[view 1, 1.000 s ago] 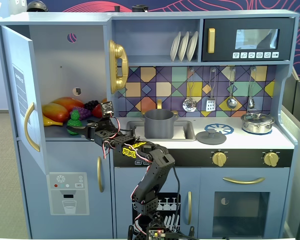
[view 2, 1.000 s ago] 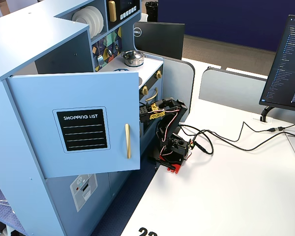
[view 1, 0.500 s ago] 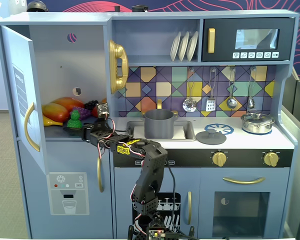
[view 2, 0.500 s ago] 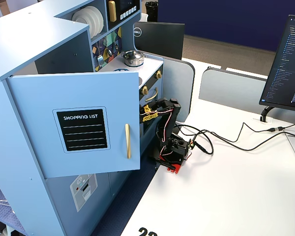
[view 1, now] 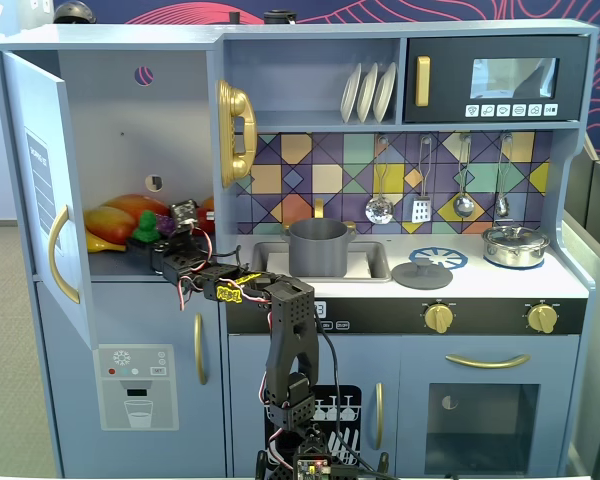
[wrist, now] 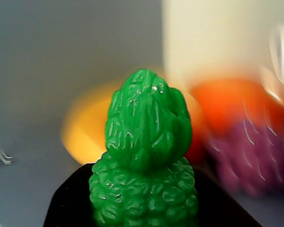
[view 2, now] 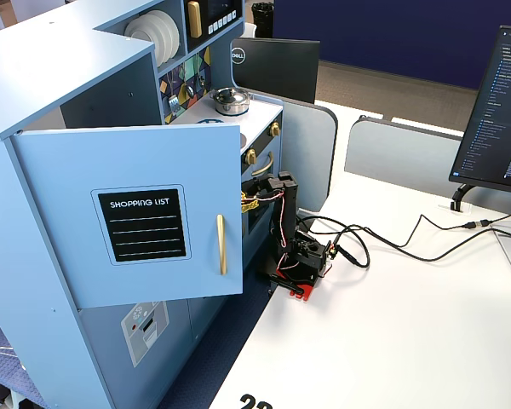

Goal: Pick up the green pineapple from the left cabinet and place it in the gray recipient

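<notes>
I see black two-finger gripper (view 1: 158, 243) inside tall light-blue cabinet (view 1: 120, 120), at bumpy bright-green plastic pineapple (wrist: 144, 161). Jaws' spread: cannot tell. Blue door (view 1: 50, 190) wide open at left in a fixed view.

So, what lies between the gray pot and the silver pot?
In a fixed view: a dark gray lid and a blue burner mark, between gray pot and silver pot.

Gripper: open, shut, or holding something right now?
Gripper: reached into the left cabinet, at the green pineapple; a closed grasp cannot be told.
</notes>
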`<act>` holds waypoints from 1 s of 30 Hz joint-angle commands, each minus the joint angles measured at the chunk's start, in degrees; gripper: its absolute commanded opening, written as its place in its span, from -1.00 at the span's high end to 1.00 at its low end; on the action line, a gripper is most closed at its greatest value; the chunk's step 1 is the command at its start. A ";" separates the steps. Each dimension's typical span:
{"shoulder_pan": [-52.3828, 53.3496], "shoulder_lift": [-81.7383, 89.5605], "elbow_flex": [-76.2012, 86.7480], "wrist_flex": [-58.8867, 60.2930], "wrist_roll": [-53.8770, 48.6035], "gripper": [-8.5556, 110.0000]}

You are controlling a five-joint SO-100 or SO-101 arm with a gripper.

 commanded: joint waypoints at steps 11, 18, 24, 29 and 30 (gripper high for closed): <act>-2.81 65.30 35.68 3.52 -15.29 0.86; 20.65 76.20 36.04 4.57 -8.35 0.86; 41.31 65.21 20.21 17.05 2.72 0.86; 51.59 47.64 4.57 29.62 5.27 0.86; 52.03 43.95 1.58 31.38 4.75 0.86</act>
